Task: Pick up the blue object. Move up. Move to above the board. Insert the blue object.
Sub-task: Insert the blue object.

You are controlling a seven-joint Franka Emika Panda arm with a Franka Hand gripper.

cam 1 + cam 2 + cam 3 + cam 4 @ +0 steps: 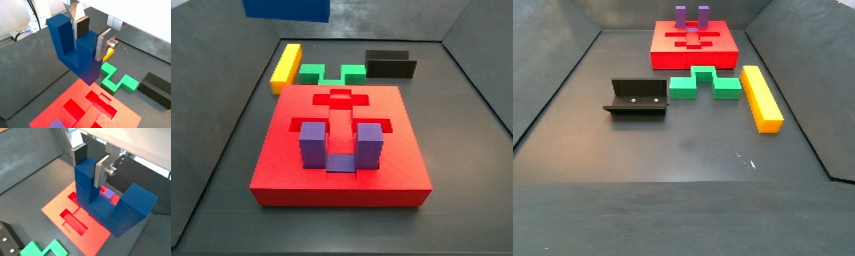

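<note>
- The end effector is gripping one prong of the blue object between its silver plates, carrying it well above the board; in a side view only a blue corner is showing at the frame's upper edge.
- In both wrist views the blue object is hanging with its base down and its prongs up, over the board's red face.
- The purple block is already sitting in a cut-out at one end of the board; the cross-shaped cut-out and the slots beside it are lying open.
- Beyond the board, the green piece, the yellow bar and the fixture are resting on the floor, apart from it.
- The step in hand looks like the move to above the board, probably close to done, though how well block and slot are lining up is hard to judge from these angles.
- The next move is calling for centring over the matching open cut-out, then a straight descent.
</note>
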